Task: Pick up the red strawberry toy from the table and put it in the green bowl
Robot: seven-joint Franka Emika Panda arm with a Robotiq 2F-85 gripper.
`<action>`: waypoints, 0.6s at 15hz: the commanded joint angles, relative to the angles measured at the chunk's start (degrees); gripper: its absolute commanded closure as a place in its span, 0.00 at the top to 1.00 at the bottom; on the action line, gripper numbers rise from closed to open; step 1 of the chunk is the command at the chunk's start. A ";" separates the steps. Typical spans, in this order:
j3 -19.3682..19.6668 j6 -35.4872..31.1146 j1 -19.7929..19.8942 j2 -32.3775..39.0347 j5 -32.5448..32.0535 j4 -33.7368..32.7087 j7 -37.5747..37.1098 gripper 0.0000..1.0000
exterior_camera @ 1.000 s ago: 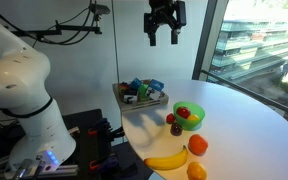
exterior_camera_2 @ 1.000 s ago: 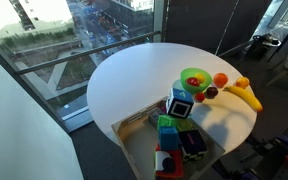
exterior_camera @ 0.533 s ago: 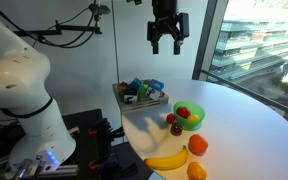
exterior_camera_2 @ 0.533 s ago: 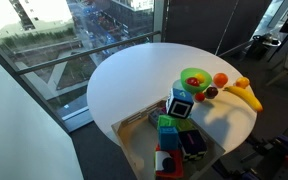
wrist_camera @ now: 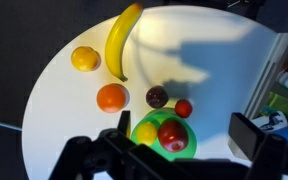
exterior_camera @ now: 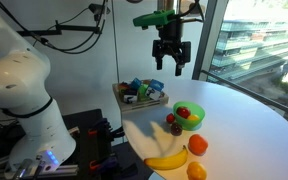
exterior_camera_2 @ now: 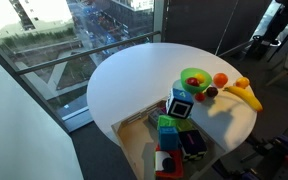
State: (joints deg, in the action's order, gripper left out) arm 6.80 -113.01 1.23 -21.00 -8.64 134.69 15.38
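Red, small and roundish, the plastic strawberry toy [wrist_camera: 183, 108] lies on the white round table [wrist_camera: 219, 60] just beside the lime-green plastic bowl [wrist_camera: 154, 117], ungrasped, since the empty pincer [exterior_camera: 171, 66] hangs high above, jaws apart, apparently aligning for descent.

Exteriors oblique, wrist overhead; all share table [exterior_camera: 249, 125], green bowl [exterior_camera: 195, 120]

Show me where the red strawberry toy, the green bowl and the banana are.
red strawberry toy [wrist_camera: 183, 108], wrist view, middle of its red body.
green bowl [wrist_camera: 187, 146], wrist view, bare green rim at lower right.
banana [wrist_camera: 114, 42], wrist view, middle of its curve.
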 commanded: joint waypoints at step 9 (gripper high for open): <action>0.34 -14.34 0.83 2.58 6.43 6.13 -1.05 1.00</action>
State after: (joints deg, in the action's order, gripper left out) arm 7.96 -126.11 1.26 -18.16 -1.77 140.50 15.40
